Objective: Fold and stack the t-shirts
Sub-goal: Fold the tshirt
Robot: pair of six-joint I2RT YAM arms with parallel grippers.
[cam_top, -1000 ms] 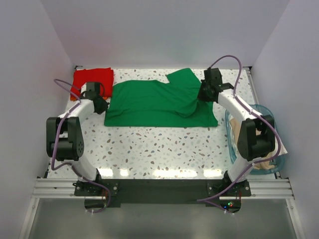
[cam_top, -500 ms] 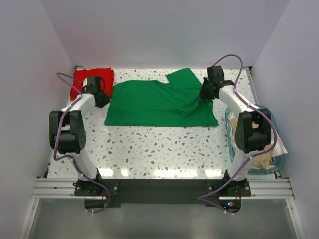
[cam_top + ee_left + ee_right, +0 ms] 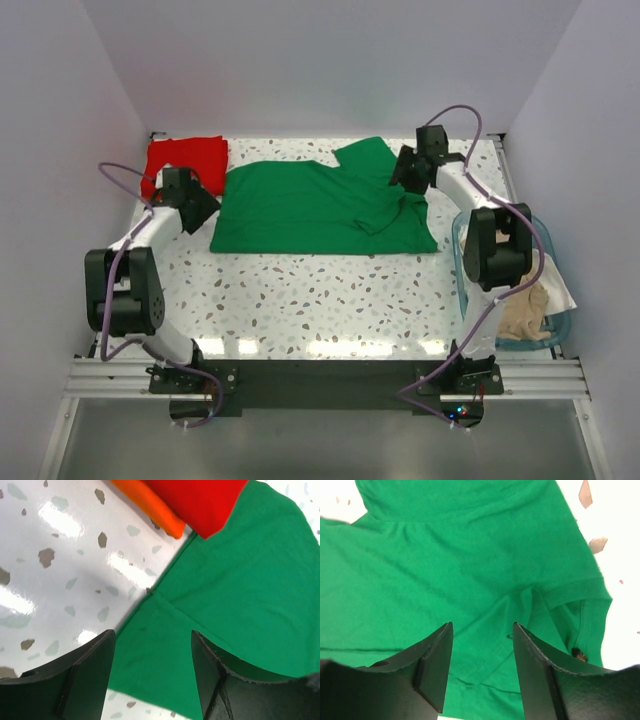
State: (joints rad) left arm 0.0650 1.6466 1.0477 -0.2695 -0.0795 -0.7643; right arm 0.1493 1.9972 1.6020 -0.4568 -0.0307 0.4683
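— Check the left jaws first.
— Wide open, holding nothing, poised over the left edge of the green t-shirt point(image 3: 320, 205), close by the red t-shirt point(image 3: 187, 158) and the orange t-shirt point(image 3: 150, 505) showing beneath it.
— And the right jaws?
— Open as well, empty, hanging above the rumpled right sleeve point(image 3: 572, 594).
— Where to find the green t-shirt?
— Spread across the far half of the worktop point(image 3: 320, 300), between the red t-shirt and the blue basket point(image 3: 461, 300), bunched up at the right sleeve.
— Probably at the pinch-before-folding stage, then. How to do it well?
— Drop straight down on both sides together. Bite the hem on the left and the cuff on the right, taking only as much cloth as needed. Keep clear of the red corner, lying right at the green edge, or risk dragging that stack. Lift evenly, keep the cloth taut between the two grips, then lay it over without wrinkles.
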